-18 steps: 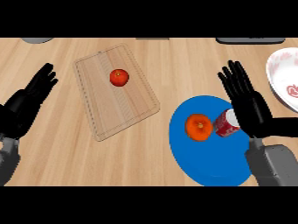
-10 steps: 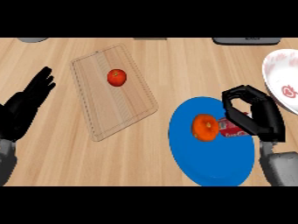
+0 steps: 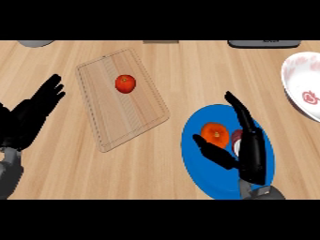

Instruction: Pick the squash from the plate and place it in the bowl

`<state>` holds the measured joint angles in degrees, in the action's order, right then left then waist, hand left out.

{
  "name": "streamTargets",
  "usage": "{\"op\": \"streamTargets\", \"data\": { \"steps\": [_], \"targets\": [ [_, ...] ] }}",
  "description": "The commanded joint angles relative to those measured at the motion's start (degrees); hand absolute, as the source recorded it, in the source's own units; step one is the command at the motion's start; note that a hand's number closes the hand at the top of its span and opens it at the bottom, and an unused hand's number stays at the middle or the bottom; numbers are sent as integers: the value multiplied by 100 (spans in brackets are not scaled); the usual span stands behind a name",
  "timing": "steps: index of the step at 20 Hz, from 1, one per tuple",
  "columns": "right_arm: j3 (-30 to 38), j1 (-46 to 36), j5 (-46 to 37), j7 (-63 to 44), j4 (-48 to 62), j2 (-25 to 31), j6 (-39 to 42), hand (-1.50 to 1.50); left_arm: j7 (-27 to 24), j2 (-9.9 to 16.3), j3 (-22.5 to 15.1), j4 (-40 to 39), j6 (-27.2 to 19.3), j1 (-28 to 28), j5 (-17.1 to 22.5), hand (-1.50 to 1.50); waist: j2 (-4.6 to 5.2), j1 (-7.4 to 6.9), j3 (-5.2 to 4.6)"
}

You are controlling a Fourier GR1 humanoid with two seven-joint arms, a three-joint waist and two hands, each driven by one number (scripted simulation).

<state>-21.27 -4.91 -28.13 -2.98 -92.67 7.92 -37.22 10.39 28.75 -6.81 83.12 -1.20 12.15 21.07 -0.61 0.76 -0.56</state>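
I work over a wooden counter [image 3: 162, 61], the largest surface in view. A cutting board [image 3: 131, 122] lies angled at centre-left and carries a red tomato [image 3: 125, 84]. I judge it unrelated to the task and leave it alone.

The blue plate [image 3: 197, 164] sits at lower right, with its near rim close to the view's lower edge. The white bowl [image 3: 308, 77] stands up and to the right of the plate, apart from it and cut by the right edge. Bare counter lies between plate and bowl, so I judge the carry path open; the room tightens only at the bowl's near rim.

My left hand [image 3: 24, 117] rests at the left edge with fingers spread and upright, well apart from the board.

My right hand [image 3: 249, 150] is over the plate, fingers straight and pointing up the view, thumb reaching left below the squash [image 3: 216, 132]. The hand holds nothing. The orange squash lies on the plate just beside the fingers; I cannot tell whether they touch. A reddish-white item [image 3: 236, 139] shows partly behind the fingers; it is the drink can seen earlier
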Motion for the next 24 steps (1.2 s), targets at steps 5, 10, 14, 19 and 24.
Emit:
{"op": "streamTargets", "data": {
  "steps": [5,10,14,19,24],
  "targets": [
    [-272,-318,-2582,-3124,-594,49,1065,-150,307,140,172,41,75,99,114,0,-17,53,7],
    [-551,-767,-3013,-4802,-995,-56,3019,-150,76,-56,-21,91,43,-176,-67,0,-9,-45,20],
    [-505,-1796,-2811,-6043,-1170,-462,4651,-150,171,36,76,31,139,83,-48,0,24,-87,33],
    [-328,-2667,-2179,-6964,-970,-780,5745,-150,2,-112,98,-150,189,93,-106,0,54,-100,43],
    [-251,-3089,-1757,-7531,-338,-786,5889,-150,112,-233,-2,148,27,2,-204,0,47,-162,44]
  ]
}}
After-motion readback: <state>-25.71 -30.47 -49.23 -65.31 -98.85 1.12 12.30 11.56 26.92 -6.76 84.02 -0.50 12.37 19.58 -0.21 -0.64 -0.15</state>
